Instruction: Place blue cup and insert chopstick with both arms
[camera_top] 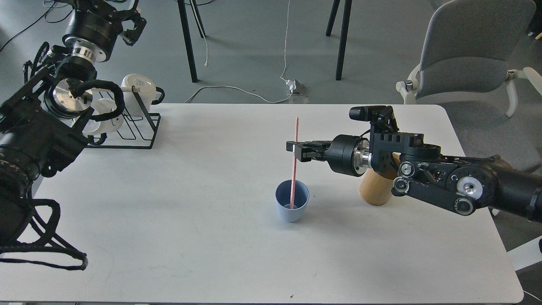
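The blue cup (pixel 291 206) stands upright on the white table (pixel 169 212), right of the middle. The pink chopstick (pixel 296 131) stands almost upright with its lower end inside the cup. My right gripper (pixel 295 151) comes in from the right and is shut on the chopstick about halfway up, above the cup. My left gripper (pixel 127 27) is raised at the far top left, above the mug rack and far from the cup. It is dark and its fingers cannot be told apart.
A tan bamboo cylinder (pixel 373 189) stands just right of the cup, partly behind my right arm. A black wire rack (pixel 139 127) with white mugs (pixel 137 91) sits at the table's back left. A grey chair (pixel 465 55) stands beyond the back right corner.
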Robot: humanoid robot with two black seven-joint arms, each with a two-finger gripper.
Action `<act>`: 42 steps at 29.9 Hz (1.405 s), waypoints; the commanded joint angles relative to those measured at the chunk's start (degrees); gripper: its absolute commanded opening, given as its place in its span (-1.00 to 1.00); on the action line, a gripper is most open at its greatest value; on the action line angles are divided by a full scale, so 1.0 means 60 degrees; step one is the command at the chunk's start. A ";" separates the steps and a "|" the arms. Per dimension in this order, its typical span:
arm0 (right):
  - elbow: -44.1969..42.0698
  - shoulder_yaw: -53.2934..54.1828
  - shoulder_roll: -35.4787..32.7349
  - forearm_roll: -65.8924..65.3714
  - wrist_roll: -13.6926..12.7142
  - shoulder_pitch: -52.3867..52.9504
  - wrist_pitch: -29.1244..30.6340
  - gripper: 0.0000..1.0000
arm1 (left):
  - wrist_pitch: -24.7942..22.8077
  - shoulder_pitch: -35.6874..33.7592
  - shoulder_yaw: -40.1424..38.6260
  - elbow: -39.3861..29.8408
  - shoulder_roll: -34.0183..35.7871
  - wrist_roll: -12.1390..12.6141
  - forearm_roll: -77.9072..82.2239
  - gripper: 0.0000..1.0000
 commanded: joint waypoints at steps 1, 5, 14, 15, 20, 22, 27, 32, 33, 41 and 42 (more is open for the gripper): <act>-0.0016 -0.0004 0.0018 0.0001 0.0000 -0.0010 0.0000 -0.62 | 0.0000 0.0009 0.0008 0.0000 0.0010 -0.0001 0.0000 0.99; -0.0016 -0.0018 0.0018 0.0015 0.0000 -0.0010 0.0015 -0.37 | 0.0000 0.0009 0.0008 0.0000 0.0025 -0.0001 0.0000 0.99; 0.0058 0.0405 -0.0215 0.0162 0.0015 0.0048 -0.0014 0.09 | 0.0000 0.0009 0.0008 0.0000 0.0039 0.0000 -0.0015 0.99; 0.0058 0.0769 -0.0318 0.0176 0.0029 0.0063 -0.0029 0.23 | 0.0000 0.0009 0.0008 0.0000 0.0039 -0.0001 -0.0015 0.99; -0.0336 0.3420 -0.0714 0.0439 -0.0029 0.0004 0.0088 0.96 | 0.0000 0.0009 0.0008 0.0000 0.0127 0.0014 -0.0015 0.99; -0.0819 0.4167 -0.0714 0.1037 -0.0015 -0.0010 0.0103 0.96 | 0.0000 0.0009 0.0008 0.0000 0.0113 0.0014 -0.0015 0.99; -0.2035 0.5415 -0.0729 0.3131 -0.0015 -0.0039 -0.0028 0.96 | 0.0000 0.0039 0.0037 0.0000 0.0040 0.0014 0.0000 0.99; -0.3148 0.6030 -0.0904 0.6160 0.0058 -0.0186 0.0073 0.99 | 0.0000 0.0068 0.0052 0.0000 0.0010 0.0014 -0.0014 0.99; -0.3397 0.6089 -0.0905 0.6965 0.0058 -0.0200 0.0088 0.99 | 0.0000 0.0068 0.0052 0.0000 -0.0004 0.0014 -0.0014 0.99; -0.4893 0.6573 -0.0919 1.2169 0.0146 -0.0522 0.0790 0.99 | 0.0000 0.0097 -0.0065 0.0000 -0.0195 -0.0015 -0.0073 0.99; -0.4952 0.6646 -0.0919 1.2594 0.0146 -0.0624 0.0995 0.99 | 0.0000 0.0097 -0.0094 -0.0015 -0.0224 -0.0059 -0.0117 0.99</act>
